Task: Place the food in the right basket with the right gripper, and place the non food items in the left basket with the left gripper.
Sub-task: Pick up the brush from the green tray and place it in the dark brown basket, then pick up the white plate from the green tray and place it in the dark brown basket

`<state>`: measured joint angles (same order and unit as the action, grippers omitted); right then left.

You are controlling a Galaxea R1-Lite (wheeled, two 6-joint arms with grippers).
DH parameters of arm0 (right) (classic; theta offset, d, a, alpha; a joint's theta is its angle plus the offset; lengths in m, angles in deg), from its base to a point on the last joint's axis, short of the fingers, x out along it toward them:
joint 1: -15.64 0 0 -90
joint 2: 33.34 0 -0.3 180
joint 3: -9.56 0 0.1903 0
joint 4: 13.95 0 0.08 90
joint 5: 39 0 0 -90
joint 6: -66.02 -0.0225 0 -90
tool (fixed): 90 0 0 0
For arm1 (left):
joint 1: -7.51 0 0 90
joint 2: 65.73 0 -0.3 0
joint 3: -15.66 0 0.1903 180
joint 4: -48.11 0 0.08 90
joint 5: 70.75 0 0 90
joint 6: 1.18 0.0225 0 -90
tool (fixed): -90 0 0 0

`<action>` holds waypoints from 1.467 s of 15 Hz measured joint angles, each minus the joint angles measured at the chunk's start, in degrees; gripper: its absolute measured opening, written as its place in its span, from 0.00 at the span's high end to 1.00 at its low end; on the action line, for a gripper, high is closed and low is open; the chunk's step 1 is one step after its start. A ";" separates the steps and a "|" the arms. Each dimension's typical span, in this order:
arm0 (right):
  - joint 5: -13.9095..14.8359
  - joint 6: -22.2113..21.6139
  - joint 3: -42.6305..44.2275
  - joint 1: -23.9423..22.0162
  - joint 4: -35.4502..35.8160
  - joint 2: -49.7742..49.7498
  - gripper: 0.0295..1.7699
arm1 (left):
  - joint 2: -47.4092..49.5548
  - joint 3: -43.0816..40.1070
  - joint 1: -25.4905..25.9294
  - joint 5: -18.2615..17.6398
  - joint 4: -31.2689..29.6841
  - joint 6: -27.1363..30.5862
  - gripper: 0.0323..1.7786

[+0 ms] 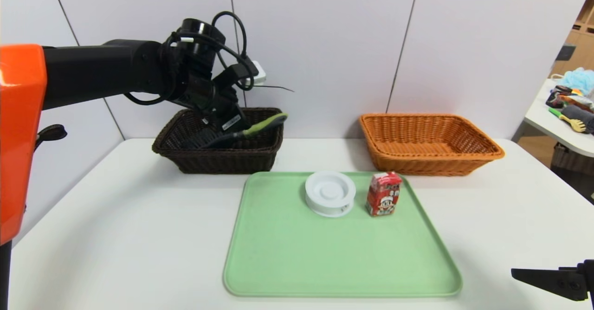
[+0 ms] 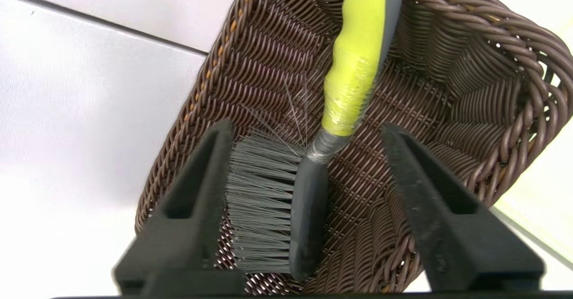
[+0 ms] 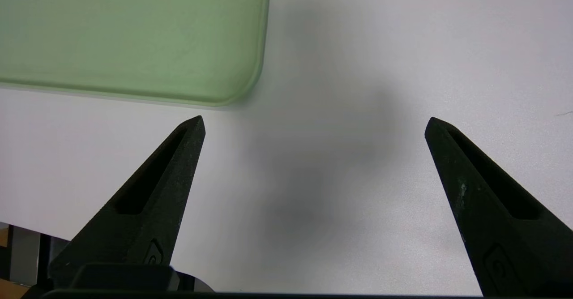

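My left gripper point(image 1: 226, 123) point(image 2: 306, 126) hangs open inside the dark brown left basket point(image 1: 218, 159) point(image 2: 425, 88). The brush point(image 1: 264, 124) point(image 2: 309, 209) lies between its jaws. The bristles reach one finger, a clear gap separates the brush back from the other, and the green handle leans on the basket's rim. The white spool disc point(image 1: 330, 192) and the red drink carton point(image 1: 383, 194) stand on the green tray point(image 1: 325, 254) point(image 3: 134, 35). The orange-tan right basket point(image 1: 427, 161) holds nothing. My right gripper point(image 1: 533, 277) point(image 3: 315, 120) is open, low over the table by the tray's near right corner.
Both baskets sit at the back of the white table point(image 1: 116, 217), close to the wall. A side table point(image 1: 552, 124) with cluttered items stands beyond the right edge.
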<state>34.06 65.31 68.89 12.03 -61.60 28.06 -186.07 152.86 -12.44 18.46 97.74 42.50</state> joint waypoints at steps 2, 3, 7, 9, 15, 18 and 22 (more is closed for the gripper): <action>0.00 -0.06 0.00 -0.05 0.00 -0.02 0.04 | 0.43 0.00 -0.06 0.00 -0.11 -1.26 0.25; 0.00 -0.09 -0.16 -0.07 0.04 -0.05 0.04 | 0.88 0.00 -0.11 0.00 -0.16 -2.08 0.23; -0.22 -0.06 -0.33 -0.22 0.06 -0.07 0.04 | 4.05 -0.02 -1.50 0.02 -0.13 -10.11 0.16; -0.17 -0.02 -0.29 -0.22 0.06 -0.07 0.04 | 5.84 -0.46 -3.12 -0.02 1.19 -18.03 0.13; -0.15 0.00 0.22 -0.20 0.17 -0.05 0.04 | 10.03 -2.26 -13.79 -0.13 3.80 -43.06 0.08; -0.24 0.00 0.23 -0.27 0.17 0.00 0.04 | 11.15 -4.61 -18.92 -1.02 3.89 -45.63 0.07; -0.15 0.02 0.22 -0.27 0.17 -0.02 0.04 | 10.98 -10.17 -22.72 -3.83 3.39 -39.77 0.06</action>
<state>33.91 65.34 69.11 11.76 -61.43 28.04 -175.08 142.70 -35.16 14.63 101.13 2.74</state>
